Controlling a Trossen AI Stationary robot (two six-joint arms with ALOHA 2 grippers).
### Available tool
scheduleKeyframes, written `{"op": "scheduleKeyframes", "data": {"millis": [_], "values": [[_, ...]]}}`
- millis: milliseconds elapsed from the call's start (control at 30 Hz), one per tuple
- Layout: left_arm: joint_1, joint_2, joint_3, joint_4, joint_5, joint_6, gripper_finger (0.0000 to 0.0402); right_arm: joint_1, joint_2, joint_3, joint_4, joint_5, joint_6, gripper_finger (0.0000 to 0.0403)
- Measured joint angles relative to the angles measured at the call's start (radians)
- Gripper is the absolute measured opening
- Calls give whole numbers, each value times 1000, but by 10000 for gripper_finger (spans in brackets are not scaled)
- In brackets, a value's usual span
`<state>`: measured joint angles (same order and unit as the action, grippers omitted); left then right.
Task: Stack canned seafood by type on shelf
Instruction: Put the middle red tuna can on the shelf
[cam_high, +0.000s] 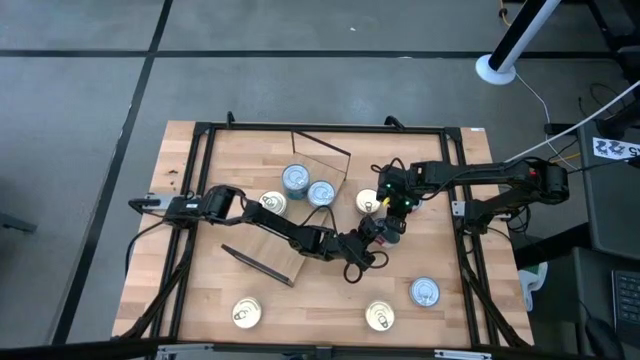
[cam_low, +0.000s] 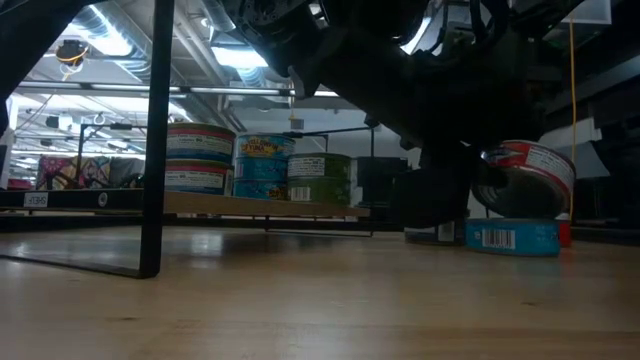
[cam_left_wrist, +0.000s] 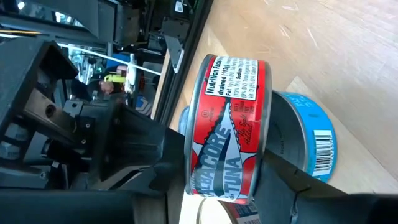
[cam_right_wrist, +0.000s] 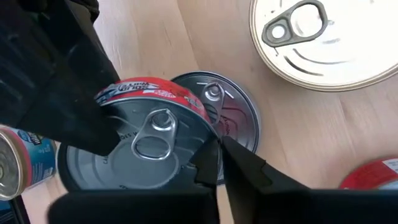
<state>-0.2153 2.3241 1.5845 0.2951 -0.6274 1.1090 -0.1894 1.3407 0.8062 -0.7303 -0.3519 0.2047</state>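
On the slatted wooden desk (cam_high: 330, 290), the left gripper (cam_left_wrist: 249, 180) has its dark jaws clamped on a round red tin (cam_left_wrist: 227, 127) with a silver rim, whose label reads "ALBACORE TUNA" and "Nutrition Facts". It is held tilted over a blue barcoded tin (cam_left_wrist: 308, 140), right of the plywood shelf (cam_low: 260, 205) carrying stacked tins. The right gripper (cam_right_wrist: 219, 163), its jaws pinched nearly together and empty, sits at the red tin's pull-tab lid.

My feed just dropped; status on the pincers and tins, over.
Left pincer clamping red tuna tin, tilted over blue tin. Right pincer shut, at the red tin's lid.
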Motion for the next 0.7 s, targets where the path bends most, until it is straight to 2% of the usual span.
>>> {"op": "scheduleKeyframes", "data": {"millis": [333, 700], "values": [[-31, -15, 0, -8, -48, -3, 143, 0, -3, 1, 0, 52, -4, 108], [-64, -33, 0, -15, -164, 7, 145, -1, -72, 2, 4, 47, -11, 113]]}}
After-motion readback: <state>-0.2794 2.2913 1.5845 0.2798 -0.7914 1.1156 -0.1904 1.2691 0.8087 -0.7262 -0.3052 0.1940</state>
